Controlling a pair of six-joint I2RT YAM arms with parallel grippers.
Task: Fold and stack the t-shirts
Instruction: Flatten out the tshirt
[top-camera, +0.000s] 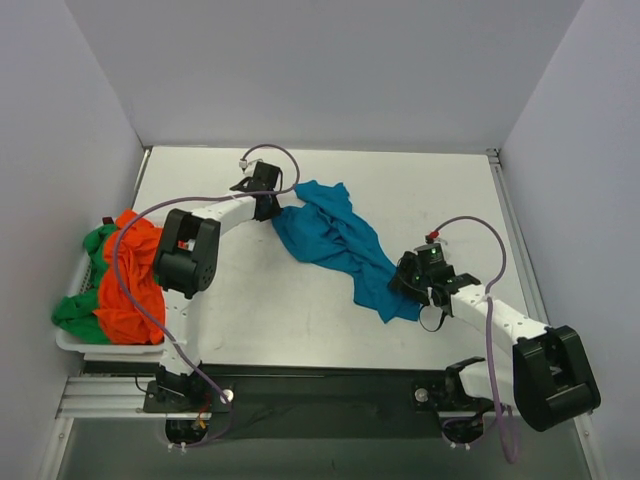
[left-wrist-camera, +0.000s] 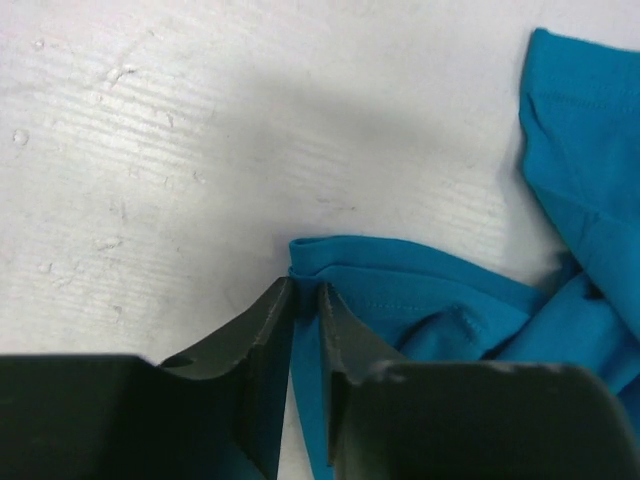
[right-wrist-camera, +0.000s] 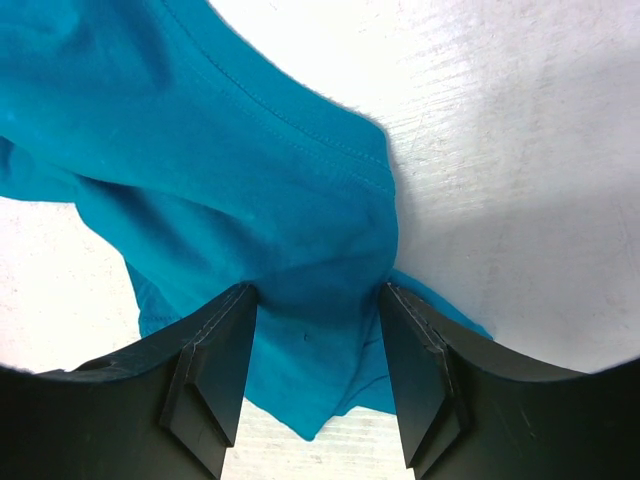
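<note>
- Table (top-camera: 250, 310) carries the teal t-shirt (top-camera: 335, 245), crumpled between both arms.
- left gripper (left-wrist-camera: 305, 290) pinches its hem corner.
- right gripper (right-wrist-camera: 318, 295) straddles a bunched fold.
- orange t-shirt (top-camera: 135, 280) and green t-shirt (top-camera: 75, 312) fill the white basket (top-camera: 70, 343).

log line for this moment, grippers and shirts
left gripper: pinching teal t-shirt far corner | right gripper: part open at its bunched near end | shirt: crumpled on table | orange t-shirt, green t-shirt: in basket

Left gripper (left-wrist-camera: 305, 295): at the far-left corner of the teal-blue soft cloth t-shirt (top-camera: 330, 240), jaws nearly together, pinching its hem.
Right gripper (right-wrist-camera: 315, 292): at its near-right end, jaws half apart, straddling bunched cloth.
</note>
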